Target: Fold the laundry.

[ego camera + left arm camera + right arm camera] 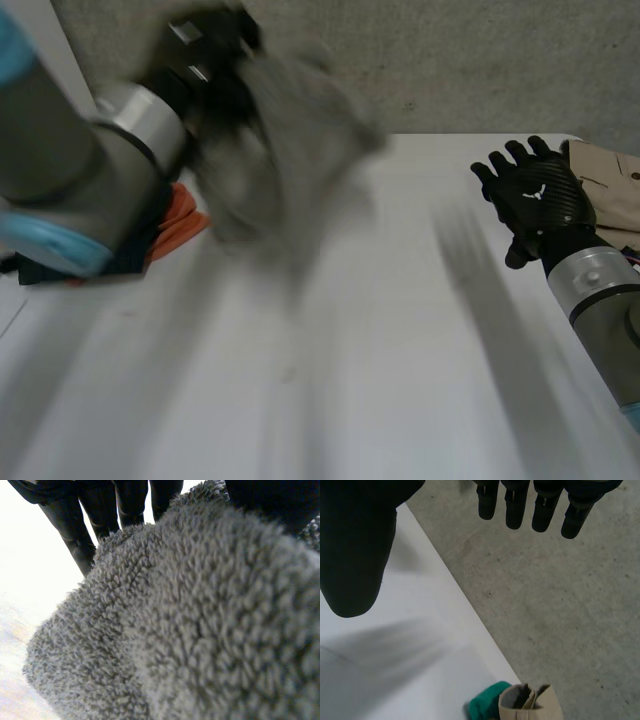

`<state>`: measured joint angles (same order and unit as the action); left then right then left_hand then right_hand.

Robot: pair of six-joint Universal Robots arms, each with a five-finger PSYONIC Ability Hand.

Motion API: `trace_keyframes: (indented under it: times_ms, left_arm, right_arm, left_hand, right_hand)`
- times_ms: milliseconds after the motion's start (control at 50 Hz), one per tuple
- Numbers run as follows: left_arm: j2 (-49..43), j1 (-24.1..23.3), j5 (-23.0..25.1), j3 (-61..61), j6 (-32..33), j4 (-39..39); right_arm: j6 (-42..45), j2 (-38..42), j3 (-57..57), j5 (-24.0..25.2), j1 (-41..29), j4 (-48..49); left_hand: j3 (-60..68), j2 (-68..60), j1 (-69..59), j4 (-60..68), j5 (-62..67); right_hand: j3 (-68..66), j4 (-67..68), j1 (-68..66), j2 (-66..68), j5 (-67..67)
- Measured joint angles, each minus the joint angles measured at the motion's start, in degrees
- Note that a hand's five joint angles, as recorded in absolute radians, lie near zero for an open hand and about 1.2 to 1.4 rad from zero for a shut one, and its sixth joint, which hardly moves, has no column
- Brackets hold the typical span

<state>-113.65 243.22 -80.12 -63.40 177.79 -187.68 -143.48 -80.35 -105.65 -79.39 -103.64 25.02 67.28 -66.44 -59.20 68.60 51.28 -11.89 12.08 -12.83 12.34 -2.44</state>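
The robot's left hand clutches a fluffy grey terry towel - fingers and thumb curled into its pile - bunched above the far left of the white table. A crumpled orange cloth lies beside that arm. The right hand hovers with fingers straight, holding nothing, at the table's right edge near a beige fabric garment - a small green cloth just beside it.

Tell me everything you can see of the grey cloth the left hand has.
The grey towel is thick and fluffy, with a looped, terry-like pile, plain grey throughout. It is bunched, not folded, and hangs from the left hand, pinched between fingers and thumb, raised over the white table. Whether its lower end touches the table is unclear.
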Motion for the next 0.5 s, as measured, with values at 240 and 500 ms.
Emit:
trace_keyframes:
  times_ms: [240,500]
  left_arm:
    - [-18.8,-12.1,-2.9,3.4,0.5,8.6]
    - [-1.0,-8.9,-10.6,-9.7,0.5,10.9]
  right_arm:
    - [-2.8,-0.2,-0.5,-0.1,3.2,-3.3]
    - [-3.7,0.3,2.7,0.3,3.0,-16.3]
  left_hand:
    - [-50.2,49.7,44.4,-52.0,-44.9]
    - [-51.8,50.7,44.0,-53.3,-46.4]
  right_hand:
    - [0.0,0.0,0.0,0.0,0.0]
    - [0.0,0.0,0.0,0.0,0.0]
